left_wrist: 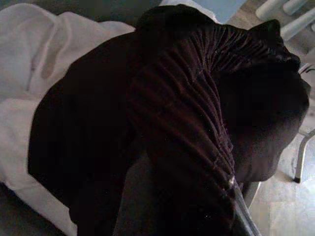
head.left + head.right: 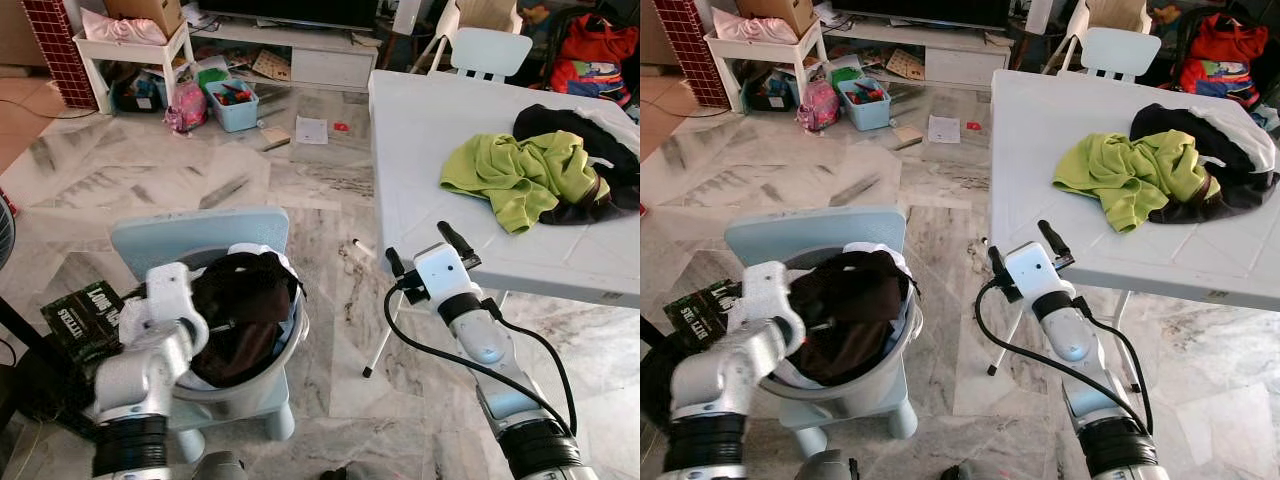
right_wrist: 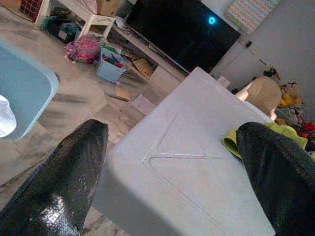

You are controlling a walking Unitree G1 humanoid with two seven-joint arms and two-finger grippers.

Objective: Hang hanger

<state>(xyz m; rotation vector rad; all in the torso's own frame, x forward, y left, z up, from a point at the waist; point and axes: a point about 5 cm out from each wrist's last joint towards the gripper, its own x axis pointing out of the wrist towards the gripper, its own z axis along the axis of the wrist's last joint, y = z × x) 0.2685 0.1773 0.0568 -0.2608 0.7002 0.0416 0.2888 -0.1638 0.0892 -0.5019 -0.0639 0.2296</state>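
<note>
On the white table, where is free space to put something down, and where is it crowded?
The white table is bare along its near edge and its left side, beside the open right gripper. The far right corner is crowded with the green garment and dark clothes.

The left gripper's fingers are buried in the dark brown ribbed garment (image 2: 240, 315) heaped in the round grey laundry basket (image 2: 262, 385), so their spread cannot be told. The pile of black and white clothes (image 2: 600, 150) at the upper right runs off the frame's edge. The basket's white cloth (image 1: 19, 113) is cut off at the left.
</note>
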